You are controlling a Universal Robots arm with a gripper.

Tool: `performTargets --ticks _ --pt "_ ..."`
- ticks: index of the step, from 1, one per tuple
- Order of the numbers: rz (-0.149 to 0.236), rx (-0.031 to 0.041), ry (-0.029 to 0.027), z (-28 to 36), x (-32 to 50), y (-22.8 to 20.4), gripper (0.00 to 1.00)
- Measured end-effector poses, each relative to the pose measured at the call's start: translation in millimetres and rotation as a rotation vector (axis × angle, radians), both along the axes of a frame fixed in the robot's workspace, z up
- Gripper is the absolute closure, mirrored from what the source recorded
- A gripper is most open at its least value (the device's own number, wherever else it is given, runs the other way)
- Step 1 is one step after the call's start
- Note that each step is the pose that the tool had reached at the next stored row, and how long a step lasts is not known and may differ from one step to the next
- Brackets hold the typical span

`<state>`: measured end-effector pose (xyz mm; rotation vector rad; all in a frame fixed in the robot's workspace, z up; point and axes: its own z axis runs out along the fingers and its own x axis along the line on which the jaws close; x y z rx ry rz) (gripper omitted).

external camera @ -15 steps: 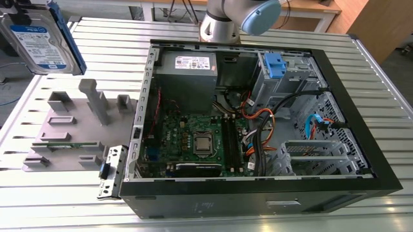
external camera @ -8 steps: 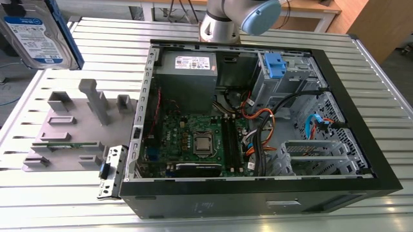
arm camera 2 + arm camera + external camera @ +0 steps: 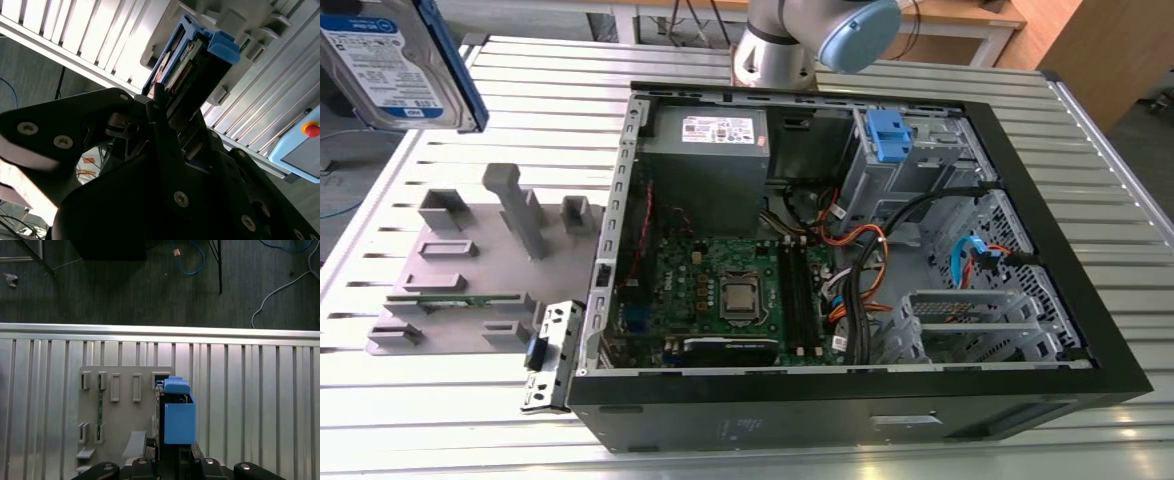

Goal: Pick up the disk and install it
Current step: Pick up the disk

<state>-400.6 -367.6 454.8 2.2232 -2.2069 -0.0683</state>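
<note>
1. At the far left of the exterior view, the flat silver-grey metal disk with blue plastic side rails (image 3: 380, 60) hangs in the air, well above the slatted aluminium bench (image 3: 520, 80). Its white-and-blue label faces the camera, and I cannot make out the print.
2. In both wrist views the black pincer (image 3: 172, 112) is clamped on the near end of the disk (image 3: 187, 60). The disk's long axis runs straight out from the fingertips, and a blue rail tab sits at its far end. In the first wrist view the disk (image 3: 177, 415) shows edge-on, rising from the pincer (image 3: 172, 462).
3. Below the disk lies a pale grey moulded fixture plate with upright slots (image 3: 454, 270). The disk is lifted clear of it and does not touch it. The first wrist view shows this plate (image 3: 125, 415) behind the disk, on the bench (image 3: 260, 405).
4. To the exterior view's right lies the open black computer case (image 3: 854, 400), well apart from the disk. So the disk is held to the left of the case and outside its walls.
5. Inside the case are a grey metal power-supply box with a small white sticker (image 3: 707, 150), then a green motherboard (image 3: 720, 280).
6. Further right, in the case's far corner, a bare blue plastic clip (image 3: 887, 135) sits in the metal drive cage. I judge that the disk is picked up but not yet installed.
</note>
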Motion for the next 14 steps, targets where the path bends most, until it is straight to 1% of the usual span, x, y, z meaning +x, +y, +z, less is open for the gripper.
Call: performTargets --ticks 7,14 --pt "0.000 0.0000 -0.0023 9.8 0.0 0.0 0.65" --pt "0.000 0.0000 -0.0041 20.9 0.0 0.0 0.65"
